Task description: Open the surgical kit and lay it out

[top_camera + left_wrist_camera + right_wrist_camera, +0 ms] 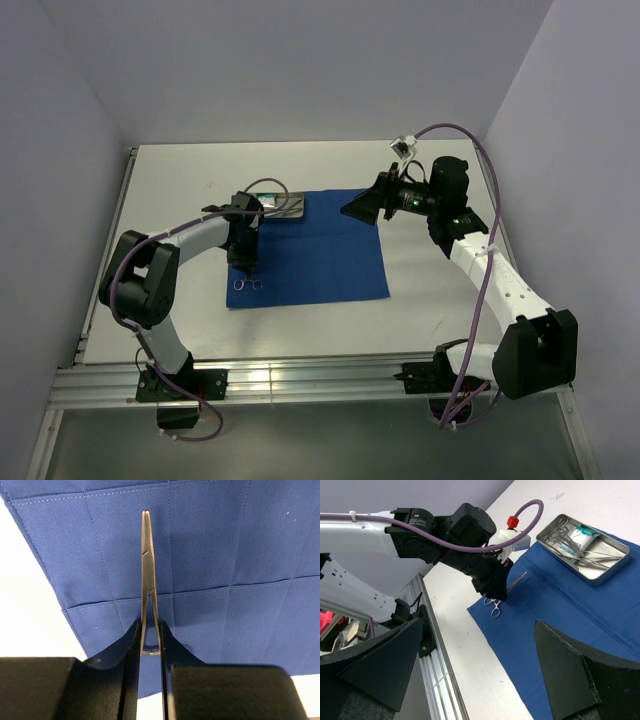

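The royal-blue cloth (pixel 320 250) lies spread flat on the table. The steel tray (pixel 283 208) stands on its back left corner. In the right wrist view the tray (pixel 601 571) holds several steel instruments (pixel 568 547) and the white-green packet (pixel 583 536). My left gripper (pixel 245 264) points down at the cloth's front left part, shut on a ring-handled clamp (pixel 148 570). The clamp's tip points away along the cloth (pixel 225 555), and its rings (pixel 247 284) rest by the cloth's front edge. My right gripper (pixel 362 207) hangs open and empty above the cloth's back right part.
White table (pixel 440 300) surrounds the cloth. An aluminium rail (pixel 300 378) runs along the near edge, with both arm bases on it. Grey walls close in the left, back and right sides.
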